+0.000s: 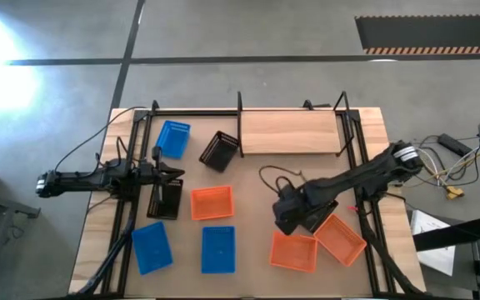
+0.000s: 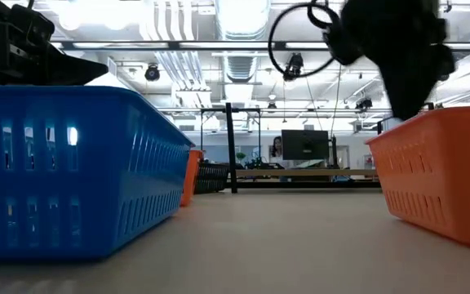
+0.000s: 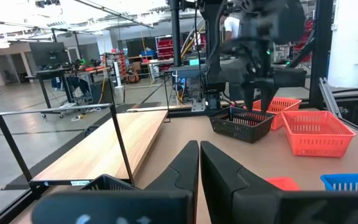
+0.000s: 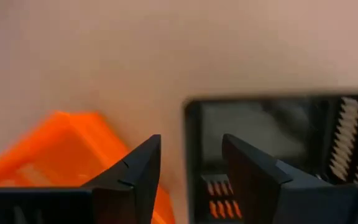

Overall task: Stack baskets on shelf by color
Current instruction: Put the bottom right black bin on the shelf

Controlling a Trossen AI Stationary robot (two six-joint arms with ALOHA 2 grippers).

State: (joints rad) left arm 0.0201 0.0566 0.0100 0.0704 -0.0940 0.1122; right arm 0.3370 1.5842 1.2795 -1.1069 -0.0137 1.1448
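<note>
The right gripper (image 1: 294, 215) hangs over the right half of the desk (image 1: 257, 179), toward the near edge, with a black basket (image 1: 313, 215) directly under it; in the right wrist view its fingers (image 4: 135, 171) stand a little apart, one outside that basket's rim (image 4: 194, 115) and one over its inside, but whether they press the wall cannot be told. Two orange baskets lie just beside this gripper, one (image 1: 294, 252) at the near edge and one (image 1: 341, 238) turned at an angle toward the right edge, both touching or nearly touching each other. The left gripper (image 1: 176, 174) reaches in from the left edge with its fingers (image 3: 185, 171) closed together, nothing between them, and a second black basket (image 1: 165, 199) lies just beside it. A third black basket (image 1: 219, 151) sits tilted near the far edge, just beside the left end of the shelf (image 1: 290, 132), whose wooden plank carries no basket. One blue basket (image 1: 172, 138) is near the far left corner, two more (image 1: 151, 247) and (image 1: 218, 249) lie side by side by the near edge, and a third orange basket (image 1: 212, 202) sits mid-desk between them and the tilted black one.
</note>
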